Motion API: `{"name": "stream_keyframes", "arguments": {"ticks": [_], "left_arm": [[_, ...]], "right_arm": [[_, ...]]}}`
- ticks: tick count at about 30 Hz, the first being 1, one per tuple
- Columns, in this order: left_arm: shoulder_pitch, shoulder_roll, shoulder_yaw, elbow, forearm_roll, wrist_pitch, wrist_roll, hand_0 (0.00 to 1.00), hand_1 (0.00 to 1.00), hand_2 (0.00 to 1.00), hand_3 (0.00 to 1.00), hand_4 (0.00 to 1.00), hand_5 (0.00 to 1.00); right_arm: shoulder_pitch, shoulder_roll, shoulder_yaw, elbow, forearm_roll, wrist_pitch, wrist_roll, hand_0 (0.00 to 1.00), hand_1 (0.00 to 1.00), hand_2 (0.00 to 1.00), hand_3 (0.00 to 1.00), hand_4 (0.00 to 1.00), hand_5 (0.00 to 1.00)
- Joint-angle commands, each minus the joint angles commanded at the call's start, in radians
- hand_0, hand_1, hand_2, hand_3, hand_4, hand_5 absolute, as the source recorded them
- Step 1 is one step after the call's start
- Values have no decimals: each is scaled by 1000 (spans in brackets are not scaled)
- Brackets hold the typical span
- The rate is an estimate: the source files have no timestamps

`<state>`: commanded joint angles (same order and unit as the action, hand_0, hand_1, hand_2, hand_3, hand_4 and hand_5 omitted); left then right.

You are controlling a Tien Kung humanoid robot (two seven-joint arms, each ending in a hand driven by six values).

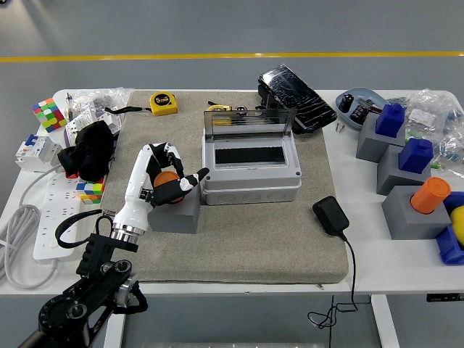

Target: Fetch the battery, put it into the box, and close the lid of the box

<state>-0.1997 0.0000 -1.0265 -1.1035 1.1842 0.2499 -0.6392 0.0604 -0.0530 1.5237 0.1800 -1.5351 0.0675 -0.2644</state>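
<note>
A grey floor crossed by a yellow line stretches behind a white tabletop, most of which is covered by a coarse beige mat. On the mat, just right of the robot's left hand, stands a grey plastic box with its clear hinged lid raised upright at the back, the dark interior exposed. The left arm, white at the forearm and black at the joints, rises from the lower left corner. Its hand is curled around an orange cylindrical battery that sits on top of a small grey block directly beneath the palm; the thumb points toward the box wall, nearly touching it. Whether the battery has left the block cannot be told.

Farther right of the hand, past the box, a black power adapter lies on the mat with its cable running off the near edge. Well to the right, more grey blocks carry two blue pieces and another orange cylinder. Beyond the hand sits a yellow tape measure; behind the box, a black cracked tablet-like device. To the hand's left lie a black cloth bundle, a white power strip and two colourful puzzle cubes.
</note>
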Motion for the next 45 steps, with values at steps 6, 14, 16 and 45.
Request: {"name": "stream_keyframes", "arguments": {"ticks": [6, 14, 16, 45], "left_arm": [[-3, 0, -4, -11, 18, -10, 27, 15, 7, 72, 222, 982, 2], [-12, 18, -2, -80, 84, -8, 89, 14, 6, 70, 215, 986, 2], [-14, 22, -1, -101, 97, -4, 101, 14, 6, 70, 215, 986, 2], [-365, 0, 275, -54, 492, 70, 535, 11, 2, 69, 210, 998, 2]], "right_arm": [[-1, 0, 1, 0, -2, 0, -1, 643, 663, 678, 582, 969, 580], [2, -1, -1, 0, 0, 0, -1, 643, 663, 678, 582, 970, 581], [2, -1, -1, 0, -1, 0, -2, 643, 663, 678, 582, 970, 581], [-2, -3, -13, 0, 5, 1, -6, 643, 663, 678, 582, 970, 580]]}}
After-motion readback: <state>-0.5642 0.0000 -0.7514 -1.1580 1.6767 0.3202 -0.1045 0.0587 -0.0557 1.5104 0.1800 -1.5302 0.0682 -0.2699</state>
